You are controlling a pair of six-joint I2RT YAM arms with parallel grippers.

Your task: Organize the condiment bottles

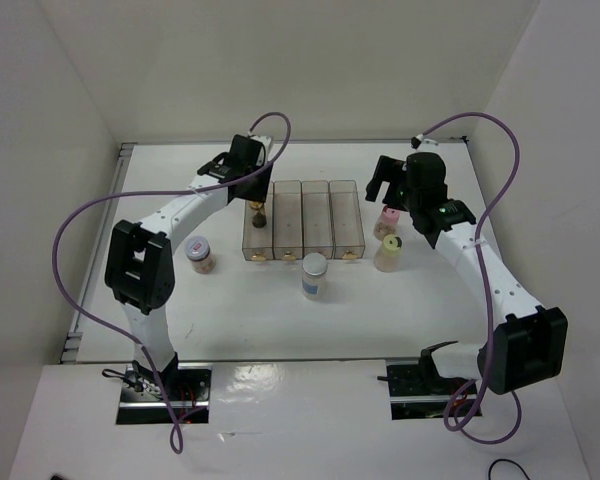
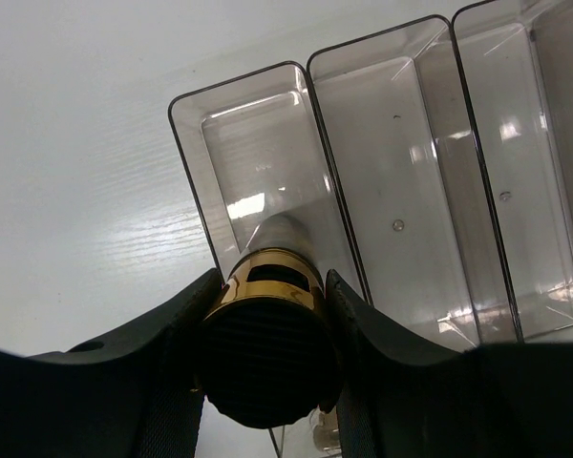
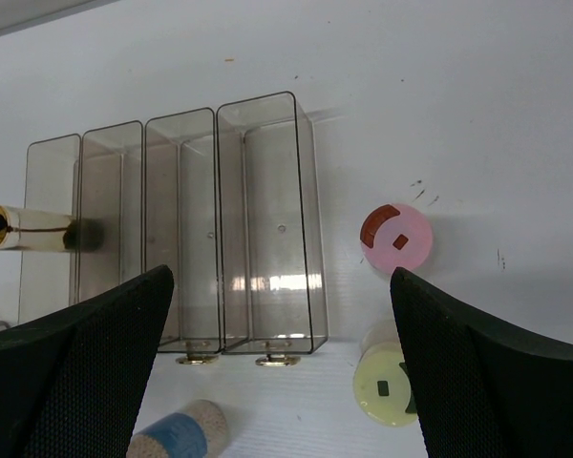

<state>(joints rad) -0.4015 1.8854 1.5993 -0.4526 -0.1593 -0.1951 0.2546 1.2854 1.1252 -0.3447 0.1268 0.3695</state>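
Amber bottle is squeezed tight in left gripper, tray just below; right gripper gapes wide, holding nothing.

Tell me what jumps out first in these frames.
The left gripper is clamped on the black-capped bottle, standing in the leftmost slot of the clear tray. The right gripper hangs wide open near the pink-capped bottle and yellow-capped bottle, right of the tray. A lilac-lidded jar and a blue-labelled jar stand loose outside it.
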